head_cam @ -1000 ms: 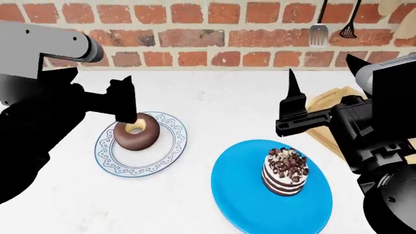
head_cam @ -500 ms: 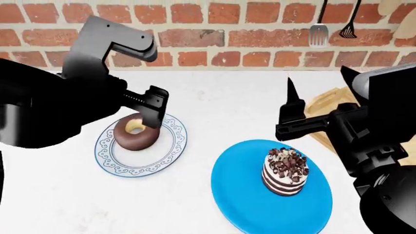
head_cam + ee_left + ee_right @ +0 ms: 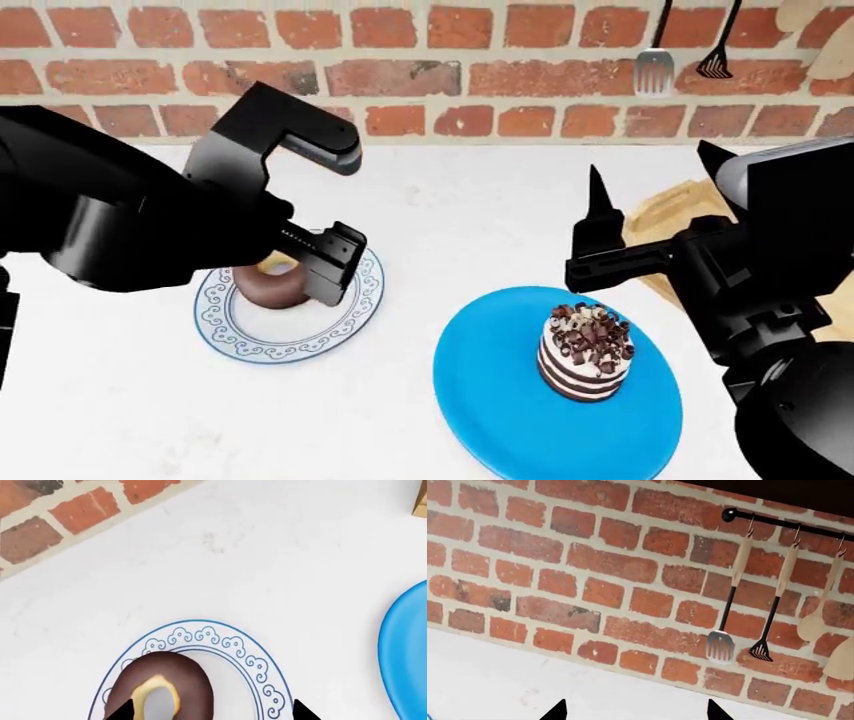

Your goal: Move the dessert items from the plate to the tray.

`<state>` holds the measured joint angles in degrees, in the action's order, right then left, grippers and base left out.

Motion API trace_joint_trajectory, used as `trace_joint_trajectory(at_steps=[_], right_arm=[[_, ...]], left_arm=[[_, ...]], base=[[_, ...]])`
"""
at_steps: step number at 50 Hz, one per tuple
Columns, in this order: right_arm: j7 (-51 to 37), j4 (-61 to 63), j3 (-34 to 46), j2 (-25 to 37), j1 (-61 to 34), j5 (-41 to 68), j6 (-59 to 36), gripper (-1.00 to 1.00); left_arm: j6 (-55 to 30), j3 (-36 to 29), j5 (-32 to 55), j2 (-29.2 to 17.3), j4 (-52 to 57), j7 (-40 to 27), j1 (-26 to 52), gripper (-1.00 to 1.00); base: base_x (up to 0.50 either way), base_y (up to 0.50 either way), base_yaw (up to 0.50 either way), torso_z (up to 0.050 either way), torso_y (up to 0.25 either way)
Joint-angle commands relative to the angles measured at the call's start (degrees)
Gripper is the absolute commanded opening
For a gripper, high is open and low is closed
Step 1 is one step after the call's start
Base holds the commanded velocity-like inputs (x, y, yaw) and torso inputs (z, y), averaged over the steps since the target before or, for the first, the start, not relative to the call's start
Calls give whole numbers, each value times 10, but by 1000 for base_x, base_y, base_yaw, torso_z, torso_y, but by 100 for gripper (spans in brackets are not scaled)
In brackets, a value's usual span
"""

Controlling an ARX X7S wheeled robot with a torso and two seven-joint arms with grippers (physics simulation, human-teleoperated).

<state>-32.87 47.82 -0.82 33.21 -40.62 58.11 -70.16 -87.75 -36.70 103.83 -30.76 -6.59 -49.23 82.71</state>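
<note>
The chocolate-glazed donut (image 3: 264,287) lies on a white plate with a blue pattern (image 3: 254,342), mostly hidden by my left arm. My left gripper (image 3: 314,272) is open just above it. In the left wrist view one fingertip (image 3: 123,712) is over the donut (image 3: 190,680) and the other is past the plate's rim (image 3: 207,630). The layered cake (image 3: 585,350) stands on a blue plate (image 3: 507,420). My right gripper (image 3: 654,178) is open and empty in the air behind the cake, facing the wall (image 3: 635,712). The wooden tray (image 3: 667,215) shows partly behind my right arm.
A brick wall (image 3: 400,75) closes the back of the white counter. A spatula (image 3: 654,68) and other utensils hang on a rail at the back right. The blue plate's edge (image 3: 408,650) and a tray corner (image 3: 420,502) show in the left wrist view.
My left arm has swung right and down, and its gripper now sits lower over the donut, hiding more of it. The right arm has barely moved.
</note>
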Motion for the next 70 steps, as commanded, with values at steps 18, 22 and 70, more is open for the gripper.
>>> trace_joint_trajectory(at_steps=[18,22,70], right_arm=[[-2,-4,16,6,6,-5,14,100],[-3,-5,18,7,6,-5,15,100],[-14,-14,32,12,8,2,26,100]], left_arm=[[25,-91,-79,1,-7,114,-13,100],[28,-98,-86,-2,-7,120,-12,100],[72,-147,-161,-41,-15,269,13,100]], base=[[0,0,0,0,0],[0,0,0,0,0],[0,0,0,0,0]])
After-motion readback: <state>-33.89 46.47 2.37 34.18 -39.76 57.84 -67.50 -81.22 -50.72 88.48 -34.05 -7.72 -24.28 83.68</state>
